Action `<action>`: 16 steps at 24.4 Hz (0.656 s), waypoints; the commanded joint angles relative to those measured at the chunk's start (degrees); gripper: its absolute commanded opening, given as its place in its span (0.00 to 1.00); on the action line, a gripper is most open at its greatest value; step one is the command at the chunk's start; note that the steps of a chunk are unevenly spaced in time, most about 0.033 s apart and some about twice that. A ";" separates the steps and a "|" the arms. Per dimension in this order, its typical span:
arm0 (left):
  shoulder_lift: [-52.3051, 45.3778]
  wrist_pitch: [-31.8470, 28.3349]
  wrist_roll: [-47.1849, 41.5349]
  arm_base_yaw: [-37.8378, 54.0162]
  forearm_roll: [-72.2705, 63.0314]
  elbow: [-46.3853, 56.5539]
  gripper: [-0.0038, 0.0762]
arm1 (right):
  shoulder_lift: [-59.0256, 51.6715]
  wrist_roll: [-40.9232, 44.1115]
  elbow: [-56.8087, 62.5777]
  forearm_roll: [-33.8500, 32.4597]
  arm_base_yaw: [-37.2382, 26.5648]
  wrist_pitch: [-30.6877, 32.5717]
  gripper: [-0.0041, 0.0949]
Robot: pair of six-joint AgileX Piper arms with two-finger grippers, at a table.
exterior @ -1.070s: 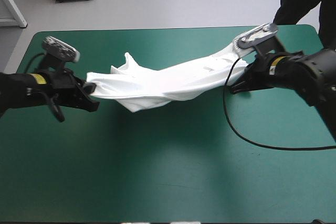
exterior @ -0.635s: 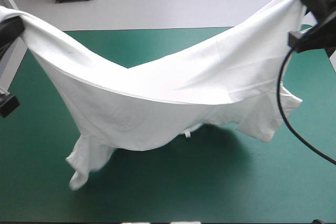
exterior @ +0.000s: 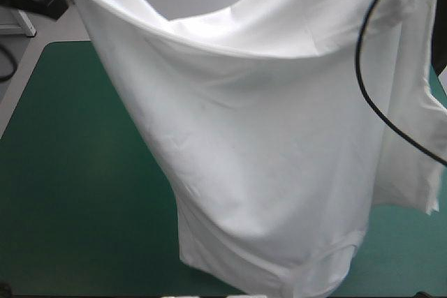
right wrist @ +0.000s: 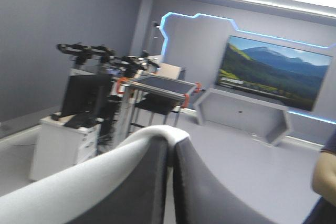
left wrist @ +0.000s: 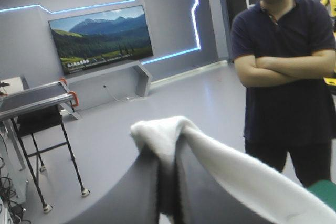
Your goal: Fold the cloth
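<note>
Grip: left hand [left wrist: 168,182], right hand [right wrist: 170,182] both clamped on shirt [exterior: 265,158] | we hold it high so it hangs open over surface [exterior: 70,172]

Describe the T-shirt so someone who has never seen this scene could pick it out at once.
Look at the teal-green table: over it, held up like a curtain, hangs the T-shirt, white and short-sleeved, pinched by the left gripper and the right gripper. It is the only white cloth there.
</note>
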 commanded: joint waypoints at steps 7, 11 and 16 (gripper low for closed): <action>21.08 -32.85 4.86 -0.16 -0.85 -17.11 0.02 | 18.29 11.92 -3.36 -6.10 -12.71 -31.93 0.02; 28.28 -37.07 5.64 -0.16 -2.87 -24.74 0.02 | 24.91 11.07 -8.97 1.01 -19.33 -38.66 0.02; 33.45 -36.48 7.80 -0.16 -2.87 -25.76 0.02 | 29.85 8.01 -10.18 9.45 -22.36 -36.93 0.02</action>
